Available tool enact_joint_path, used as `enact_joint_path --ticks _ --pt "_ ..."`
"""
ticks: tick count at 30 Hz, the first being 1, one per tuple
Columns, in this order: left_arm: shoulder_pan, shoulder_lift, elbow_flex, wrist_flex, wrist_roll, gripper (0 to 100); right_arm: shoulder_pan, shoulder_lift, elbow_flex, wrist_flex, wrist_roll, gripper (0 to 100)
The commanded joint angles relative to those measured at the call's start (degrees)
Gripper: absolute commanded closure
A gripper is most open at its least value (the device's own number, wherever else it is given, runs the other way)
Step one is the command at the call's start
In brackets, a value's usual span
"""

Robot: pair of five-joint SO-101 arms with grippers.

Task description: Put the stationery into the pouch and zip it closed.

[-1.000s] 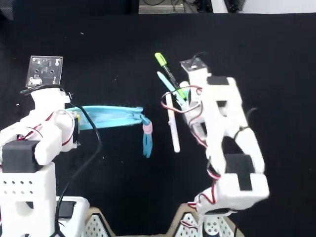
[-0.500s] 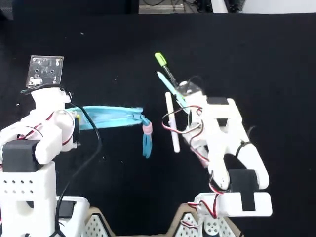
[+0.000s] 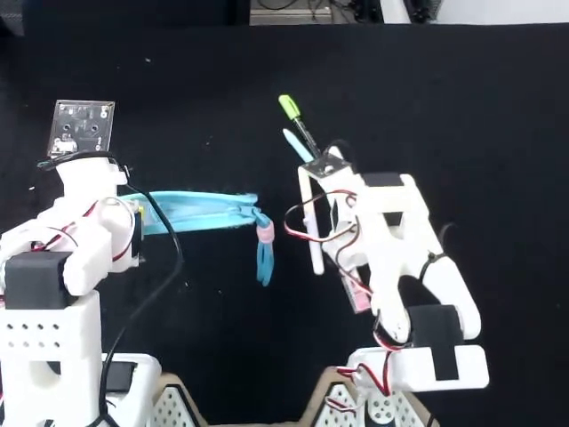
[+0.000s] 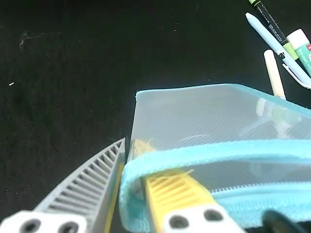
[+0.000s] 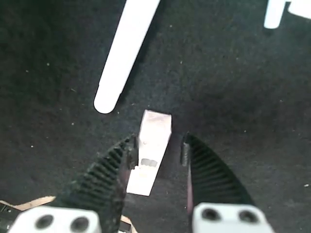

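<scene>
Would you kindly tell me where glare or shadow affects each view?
High view: the right arm glares white against the black table. Left wrist view: sheen on the pouch veils the white pen behind it. Right wrist view: shadow pools beside the white block.

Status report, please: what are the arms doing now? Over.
Left gripper, jaws shut on pouch. Right gripper, jaws open around eraser. Pens lie outside pouch.

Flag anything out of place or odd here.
Nothing looks spilled or damaged. The left gripper clamps the pouch at its edge; the white pen lies loose nearby; a small pinkish block lies between the open fingers of the right gripper.
</scene>
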State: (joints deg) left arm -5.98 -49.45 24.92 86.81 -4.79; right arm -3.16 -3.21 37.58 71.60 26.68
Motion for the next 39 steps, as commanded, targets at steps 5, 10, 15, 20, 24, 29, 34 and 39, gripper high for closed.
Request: enact_joint_path --ticks 5,10,15,20,24,29,34,39 --pt "-0.3 0.4 2.6 0.4 0.0 97 -0.7 4.4 -1.9 -0.2 0.1 85.0" --pt "-0.3 0.4 2.6 0.4 0.0 97 -0.5 11.2 -4.6 -1.4 -2.6 85.5" --pt "-0.3 0.4 3.1 0.0 0.0 97 -0.8 9.0 -4.2 -1.3 -2.6 99.3" --pt "-0.3 0.4 3.5 0.0 0.0 97 -0.7 -4.4 -0.2 1.3 -2.5 98.8" --pt "-0.2 0.4 3.4 0.0 0.0 97 -0.8 -21.6 0.0 9.0 -2.5 98.8" --pt "-0.2 0.4 3.4 0.0 0.0 97 -0.9 -44.8 -2.3 12.3 -2.6 98.8" --pt "-0.2 0.4 2.9 0.0 2.7 97 -8.7 -63.7 -7.3 11.6 -7.3 98.8" --pt "-0.2 0.4 3.5 -2.3 6.1 97 -25.6 -76.4 -6.6 2.5 -15.8 98.7"
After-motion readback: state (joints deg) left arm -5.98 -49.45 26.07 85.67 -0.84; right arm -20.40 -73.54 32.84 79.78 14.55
